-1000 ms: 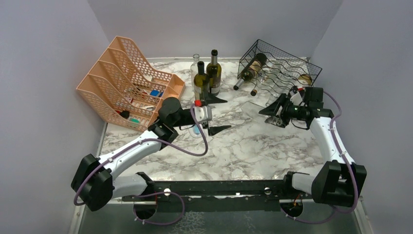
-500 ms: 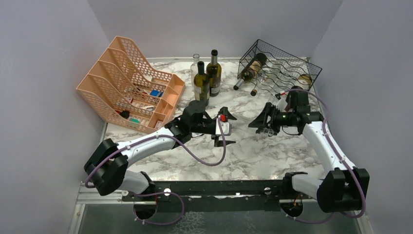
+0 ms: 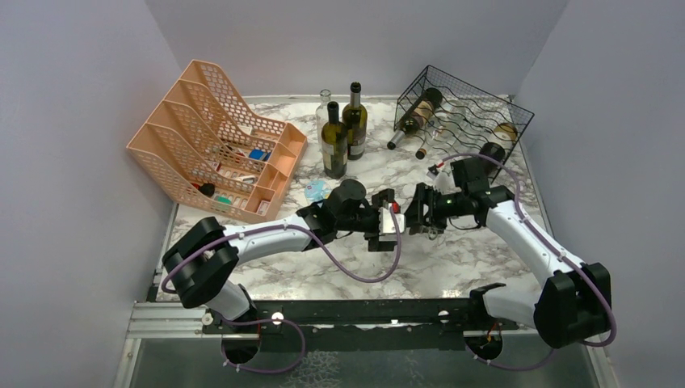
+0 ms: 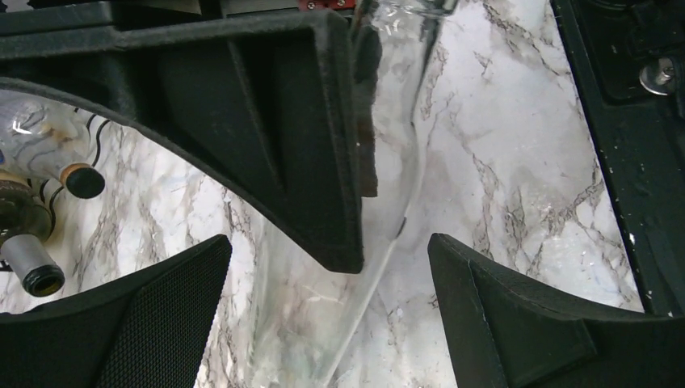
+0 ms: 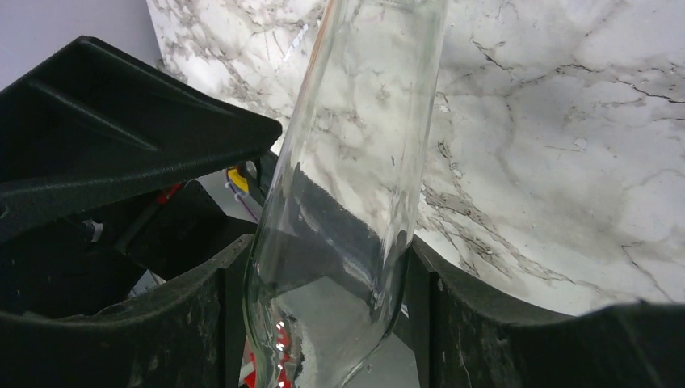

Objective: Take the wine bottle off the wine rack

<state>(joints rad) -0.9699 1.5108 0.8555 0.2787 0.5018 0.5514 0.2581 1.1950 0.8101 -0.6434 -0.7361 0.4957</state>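
The black wire wine rack [image 3: 476, 109] stands at the back right with a dark bottle [image 3: 415, 115] lying in it. My right gripper [image 3: 422, 215] is shut on a clear glass wine bottle [image 5: 355, 162], held off the rack over the middle of the table; its fingers [image 5: 186, 323] press both sides of the glass. My left gripper [image 3: 391, 225] faces it, open. In the left wrist view the clear bottle [image 4: 323, 315] lies between my spread left fingers [image 4: 517, 323], apart from both, and the right gripper's finger [image 4: 266, 121] shows above.
Two dark bottles [image 3: 335, 141] and a clear one [image 3: 325, 103] stand at the back centre. A peach mesh file organizer [image 3: 214, 137] sits at the back left. A small blue-green item [image 3: 315, 191] lies near the left arm. Rack bottle necks show in the left wrist view [image 4: 32, 271].
My right gripper has carried the clear bottle left, away from the rack. My left gripper has swung right to meet it, so that its open fingers now lie either side of the bottle.
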